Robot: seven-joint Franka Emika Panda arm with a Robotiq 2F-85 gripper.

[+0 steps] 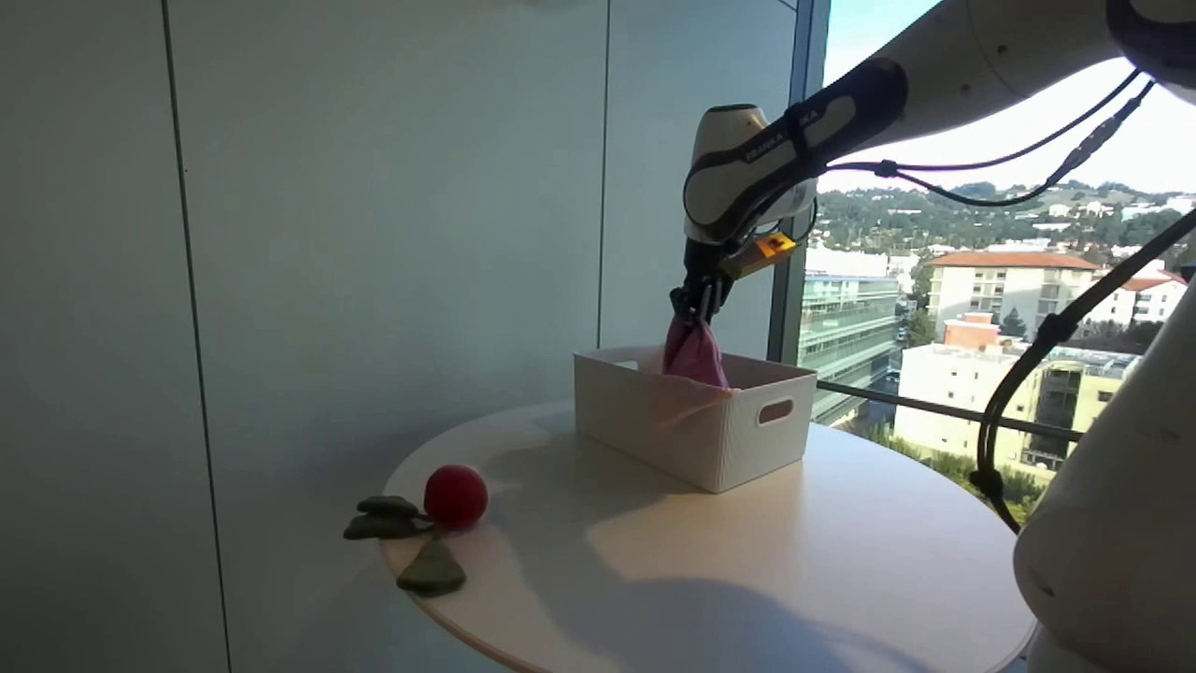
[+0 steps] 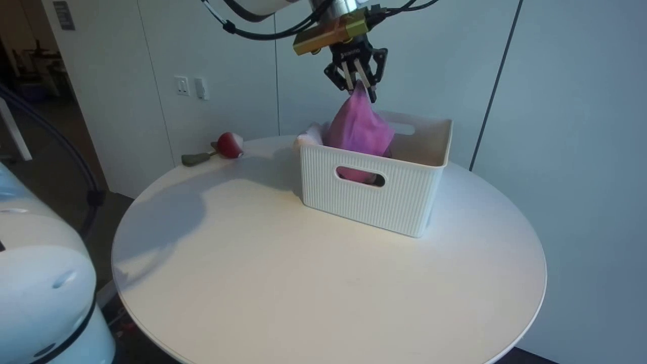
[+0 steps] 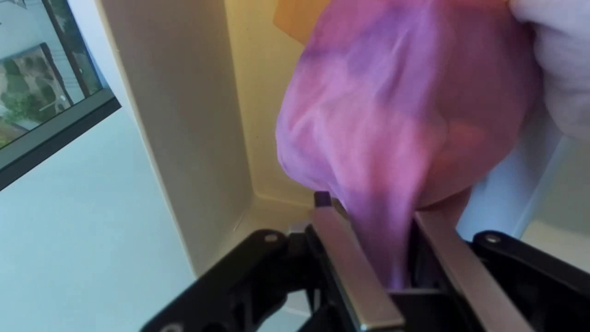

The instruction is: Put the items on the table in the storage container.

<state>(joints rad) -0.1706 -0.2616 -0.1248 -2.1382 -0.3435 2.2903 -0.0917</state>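
Observation:
A white storage container (image 1: 645, 425) stands on the round table; it shows in both exterior views (image 2: 364, 205). My gripper (image 2: 361, 92) is above it, fingers pointing down, with a bunched peak of pink cloth (image 2: 359, 126) between the fingertips. The cloth hangs into the container; its lower part is hidden by the wall. In the wrist view the pink cloth (image 3: 392, 115) runs up between my fingers (image 3: 373, 210), which stand slightly apart around it. A red round toy with a white tip and green leaves (image 1: 456, 497) (image 2: 230, 145) lies on the table outside the container.
A pale soft thing (image 2: 311, 135) lies over the container's rim at one corner, beside the cloth (image 3: 562, 64). An orange thing (image 3: 299, 20) shows inside the container. The toy sits near the table's edge (image 1: 448, 622). A wall and a window stand behind the table.

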